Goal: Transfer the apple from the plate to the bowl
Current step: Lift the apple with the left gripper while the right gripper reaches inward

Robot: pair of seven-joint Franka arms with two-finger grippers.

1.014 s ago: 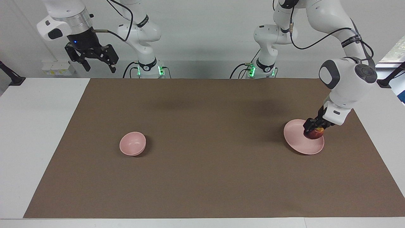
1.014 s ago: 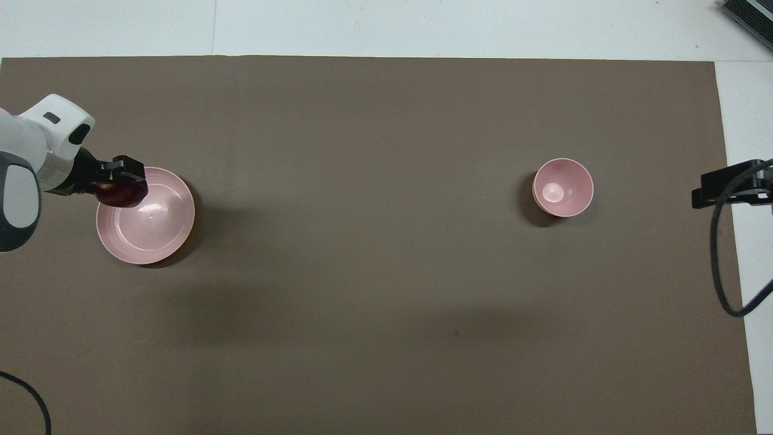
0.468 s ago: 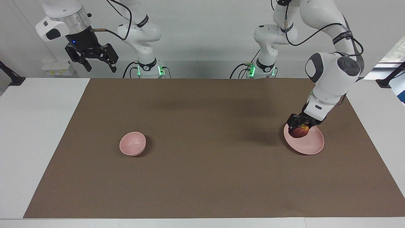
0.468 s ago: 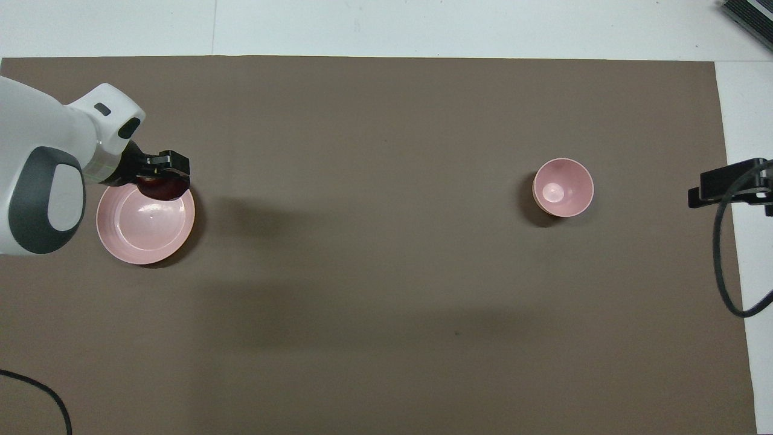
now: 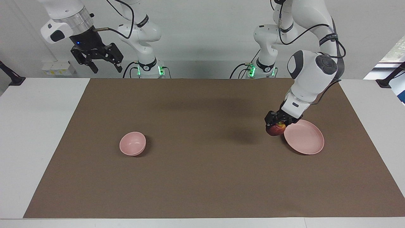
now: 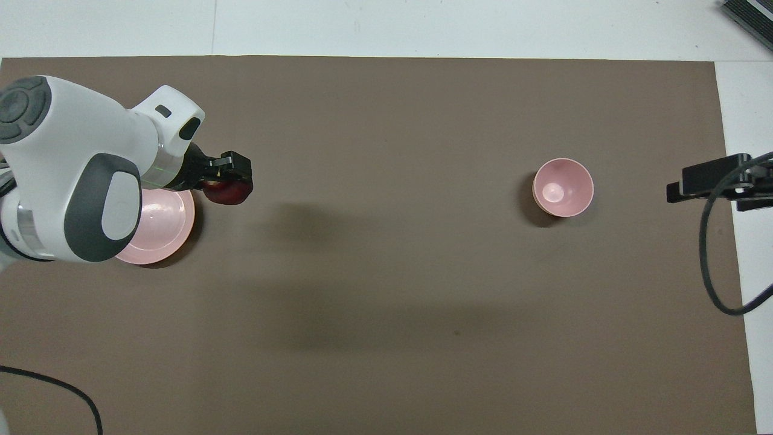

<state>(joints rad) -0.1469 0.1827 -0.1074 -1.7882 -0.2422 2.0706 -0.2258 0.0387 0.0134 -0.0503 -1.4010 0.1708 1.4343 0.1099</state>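
One dark red apple (image 5: pixel 276 129), yellow patch, clamped in left hand (image 5: pixel 274 124) beside plate (image 5: pixel 305 139).

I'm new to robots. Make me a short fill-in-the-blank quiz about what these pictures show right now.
1. The left gripper is shut on the ____.
2. The plate now has ____ on it.
3. The bowl lies toward the ____ arm's end of the table.
4. The right gripper is moving, fingers ____.

Answers: apple; nothing; right; open

Dark red apple (image 5: pixel 275 129) airborne beside empty plate (image 5: pixel 305 139); bowl (image 5: pixel 132 143) empty.
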